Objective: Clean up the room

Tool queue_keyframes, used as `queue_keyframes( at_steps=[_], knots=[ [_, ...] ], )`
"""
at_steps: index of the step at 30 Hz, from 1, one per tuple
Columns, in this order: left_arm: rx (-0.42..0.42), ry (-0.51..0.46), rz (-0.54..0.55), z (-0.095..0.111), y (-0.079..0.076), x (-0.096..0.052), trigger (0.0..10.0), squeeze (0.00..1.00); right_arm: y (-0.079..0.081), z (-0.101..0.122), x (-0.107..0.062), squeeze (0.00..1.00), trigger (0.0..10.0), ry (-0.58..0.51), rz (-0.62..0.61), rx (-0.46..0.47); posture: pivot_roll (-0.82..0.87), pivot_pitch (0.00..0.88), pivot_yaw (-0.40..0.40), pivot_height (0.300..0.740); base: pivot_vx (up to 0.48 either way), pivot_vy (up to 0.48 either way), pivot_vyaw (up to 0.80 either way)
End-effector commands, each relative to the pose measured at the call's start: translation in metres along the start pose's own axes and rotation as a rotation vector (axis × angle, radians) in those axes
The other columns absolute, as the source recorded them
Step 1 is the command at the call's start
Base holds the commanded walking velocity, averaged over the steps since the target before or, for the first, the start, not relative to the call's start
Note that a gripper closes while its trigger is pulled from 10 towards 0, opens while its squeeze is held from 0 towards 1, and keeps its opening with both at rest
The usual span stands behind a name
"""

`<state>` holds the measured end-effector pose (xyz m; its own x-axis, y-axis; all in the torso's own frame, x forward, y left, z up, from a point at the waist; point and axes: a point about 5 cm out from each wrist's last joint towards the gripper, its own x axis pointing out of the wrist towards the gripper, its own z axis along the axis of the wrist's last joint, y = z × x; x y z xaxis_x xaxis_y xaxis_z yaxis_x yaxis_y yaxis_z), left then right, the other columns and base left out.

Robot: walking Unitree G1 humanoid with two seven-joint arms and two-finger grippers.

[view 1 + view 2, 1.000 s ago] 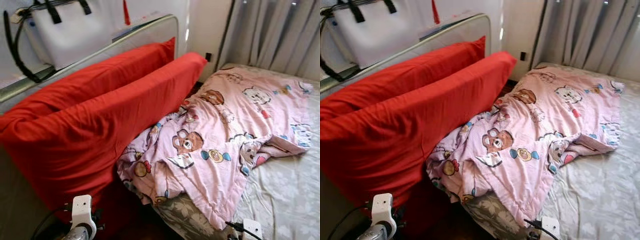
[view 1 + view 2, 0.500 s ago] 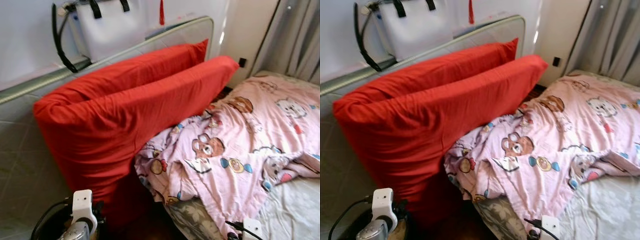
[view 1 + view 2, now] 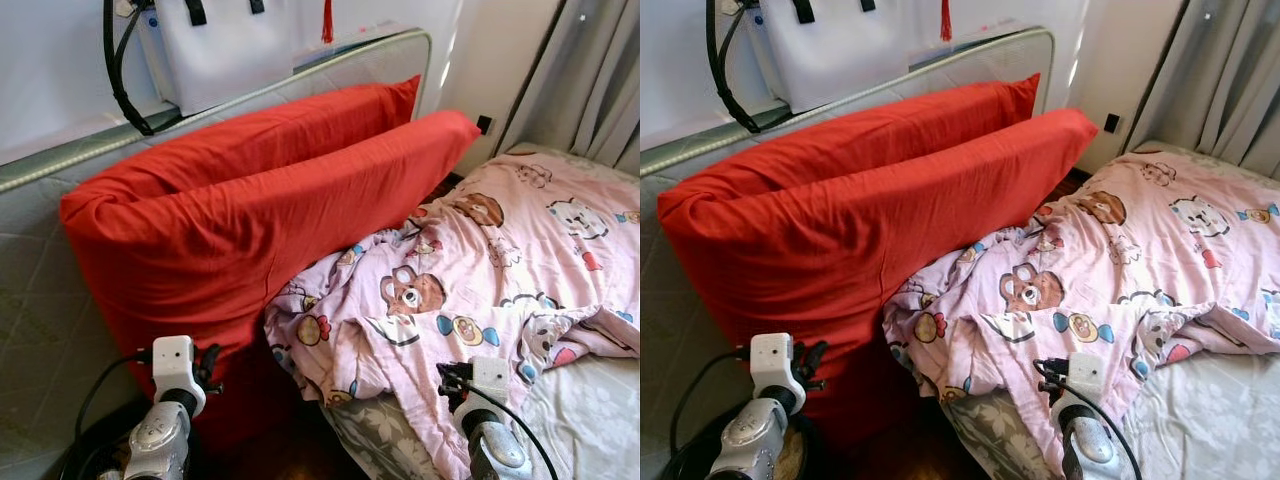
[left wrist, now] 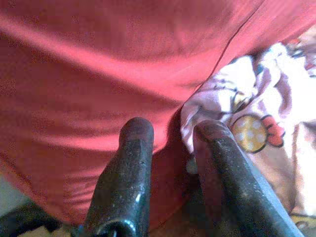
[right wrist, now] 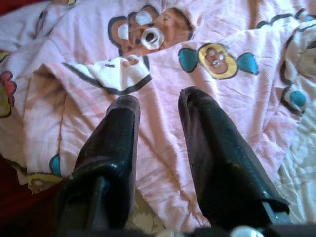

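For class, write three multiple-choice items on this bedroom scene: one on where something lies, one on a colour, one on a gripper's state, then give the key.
1. Where does the pink cartoon blanket lie?
A. Crumpled on the bed, beside the cushion
B. Folded on the floor
C. Hung over the curtain

2. What colour is the long folded cushion leaning on the upright mattress?
A. Blue
B. Red
C. White

3. How is the right gripper?
A. Shut on the blanket
B. Holding the cushion
C. Open, fingers apart above the blanket

Key:
1 A, the blanket is bunched on the grey floral sheet against the cushion.
2 B, the cushion is plain red.
3 C, the right wrist view shows a gap between the fingers with nothing gripped.
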<state>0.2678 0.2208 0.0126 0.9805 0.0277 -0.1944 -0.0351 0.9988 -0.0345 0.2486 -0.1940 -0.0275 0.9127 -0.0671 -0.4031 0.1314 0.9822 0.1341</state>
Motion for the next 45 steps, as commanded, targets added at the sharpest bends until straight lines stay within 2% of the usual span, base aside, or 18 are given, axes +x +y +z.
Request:
queue_keyframes(
  at_steps=[1, 2, 6, 15, 22, 29, 45],
  knots=[
    [0.014, -0.06, -0.009, 0.008, -0.002, -0.001, 10.0, 0.0, -0.001, 0.006, 0.0, 0.0, 10.0, -0.046, -0.002, 0.011, 0.03, 0.0, -0.019, 0.74, 0.0, 0.0, 0.0],
    [0.013, -0.095, 0.004, 0.014, 0.0, -0.001, 10.0, 0.0, 0.0, 0.01, 0.001, 0.0, 10.0, -0.073, 0.004, 0.006, 0.04, 0.0, -0.023, 0.74, 0.0, 0.0, 0.0],
    [0.008, -0.13, -0.014, 0.022, -0.004, 0.001, 10.0, 0.0, -0.004, 0.015, 0.001, 0.0, 10.0, -0.107, -0.011, 0.013, 0.04, 0.0, -0.026, 0.74, 0.0, 0.0, 0.0],
    [0.017, -0.118, -0.049, 0.023, -0.012, 0.001, 10.0, 0.0, -0.011, 0.015, 0.0, 0.0, 10.0, -0.095, -0.028, -0.035, 0.03, 0.0, -0.022, 0.74, 0.0, 0.0, 0.0],
    [0.016, -0.137, -0.04, 0.029, -0.01, 0.003, 10.0, 0.0, -0.011, 0.02, 0.003, 0.0, 10.0, -0.095, -0.028, -0.048, 0.04, 0.0, -0.039, 0.71, 0.0, 0.0, 0.0],
    [0.011, -0.142, -0.024, 0.032, -0.008, 0.002, 10.0, 0.0, -0.013, 0.022, 0.003, 0.0, 10.0, -0.108, -0.039, -0.046, 0.05, 0.0, -0.047, 0.71, 0.0, 0.0, 0.0],
    [0.009, -0.146, -0.012, 0.035, -0.003, 0.001, 10.0, 0.0, -0.008, 0.019, 0.003, 0.0, 10.0, -0.097, -0.032, -0.04, 0.05, 0.0, -0.039, 0.71, 0.0, 0.0, 0.0]
  ],
)
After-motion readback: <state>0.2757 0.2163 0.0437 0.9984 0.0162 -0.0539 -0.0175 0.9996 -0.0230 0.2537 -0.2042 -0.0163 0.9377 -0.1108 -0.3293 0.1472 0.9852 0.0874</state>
